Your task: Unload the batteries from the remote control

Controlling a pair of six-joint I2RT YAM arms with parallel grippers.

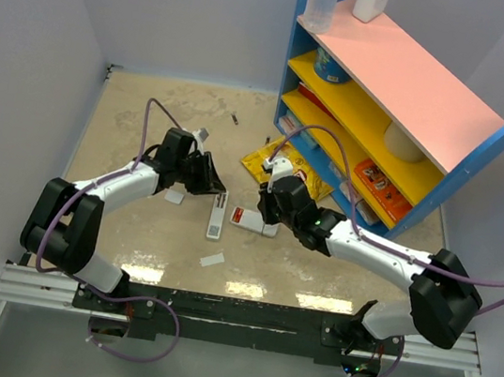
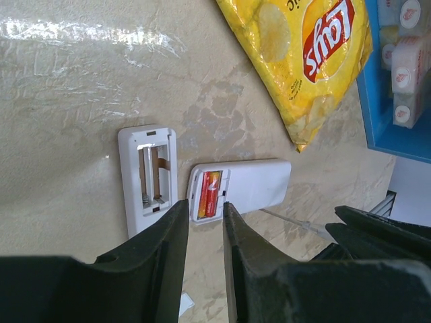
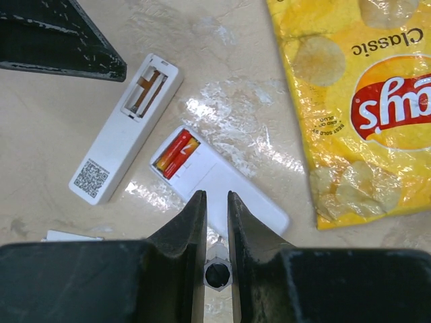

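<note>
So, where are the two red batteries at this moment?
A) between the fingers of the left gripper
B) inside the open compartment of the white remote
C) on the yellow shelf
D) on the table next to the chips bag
B: the batteries lie side by side in the uncovered compartment at one end of the remote.

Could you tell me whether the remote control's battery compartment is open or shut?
Open: the remote control lies back-up, cover off, with the batteries exposed inside.
</note>
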